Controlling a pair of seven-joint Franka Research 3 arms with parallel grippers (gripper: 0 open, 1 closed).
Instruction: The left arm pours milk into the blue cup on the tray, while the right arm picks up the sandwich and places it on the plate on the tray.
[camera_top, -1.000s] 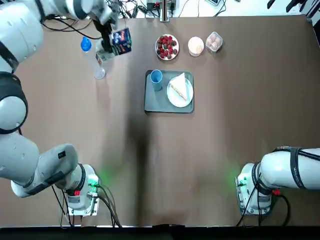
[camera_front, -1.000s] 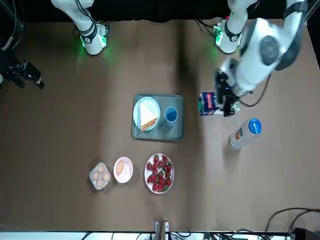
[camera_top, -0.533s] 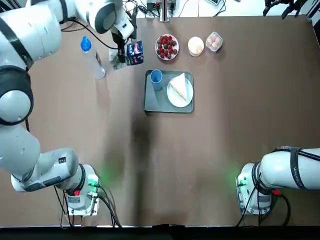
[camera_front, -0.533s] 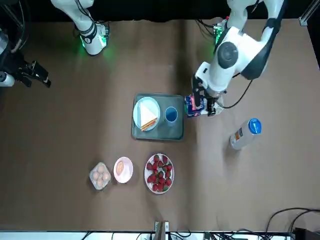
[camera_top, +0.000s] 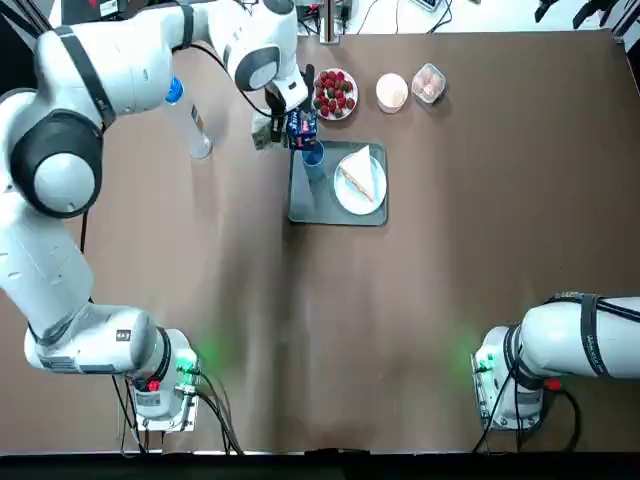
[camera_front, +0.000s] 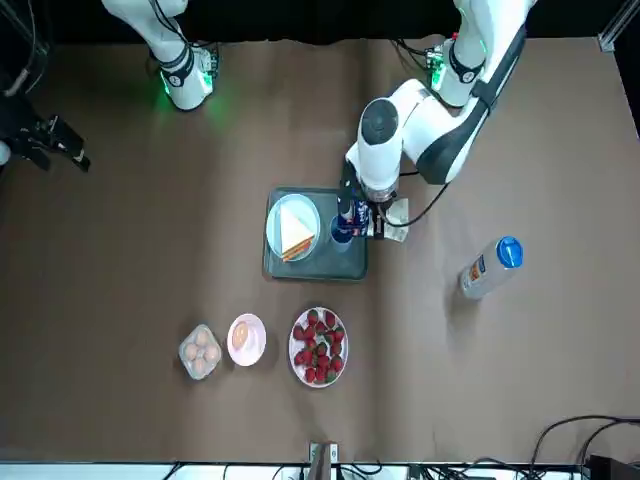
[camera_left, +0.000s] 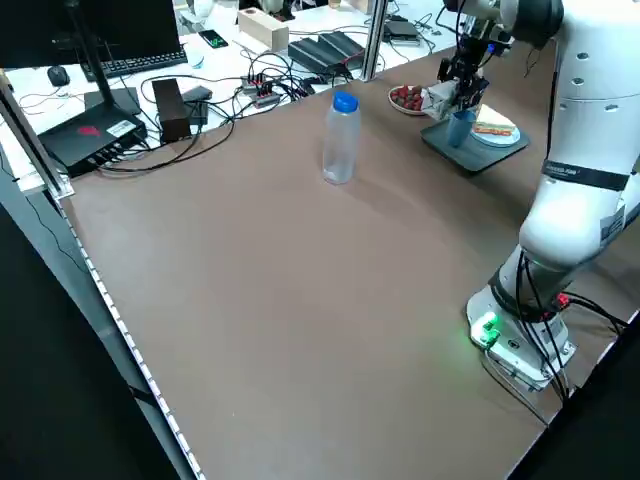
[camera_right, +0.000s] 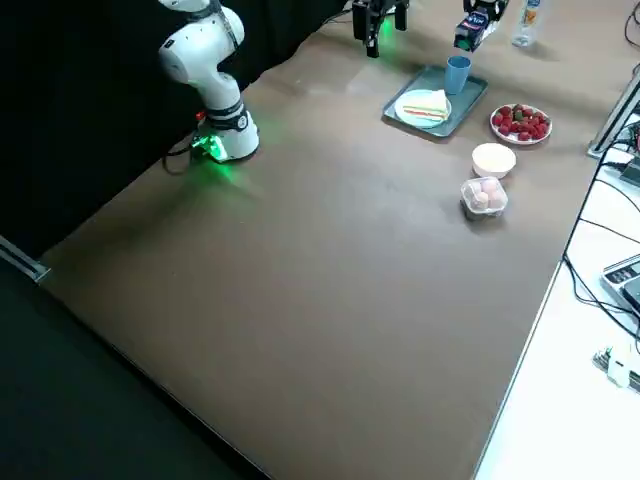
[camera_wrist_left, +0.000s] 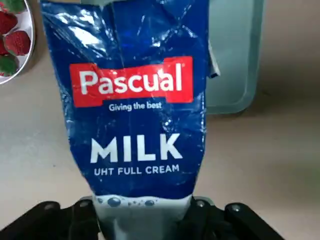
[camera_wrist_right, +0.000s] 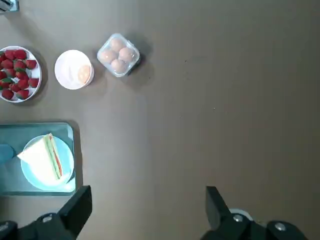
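Sandwich (camera_top: 358, 178): resting on the plate (camera_top: 360, 206), well apart from my right gripper (camera_wrist_right: 149, 195); that half looks done.
Right gripper: parked at my right side of the table, fingers spread, nothing between them.
Milk (camera_wrist_left: 137, 120): clamped between the fingers of my left gripper (camera_wrist_left: 142, 219), carton tipped over, its top reaching beyond them toward the cup.
Blue cup (camera_right: 457, 76): just beyond my left gripper, on the tray (camera_top: 310, 206), partly under the carton from above; I cannot tell whether any milk is inside.
Left to do: pour or finish pouring, I judge, then bring the carton upright and away.
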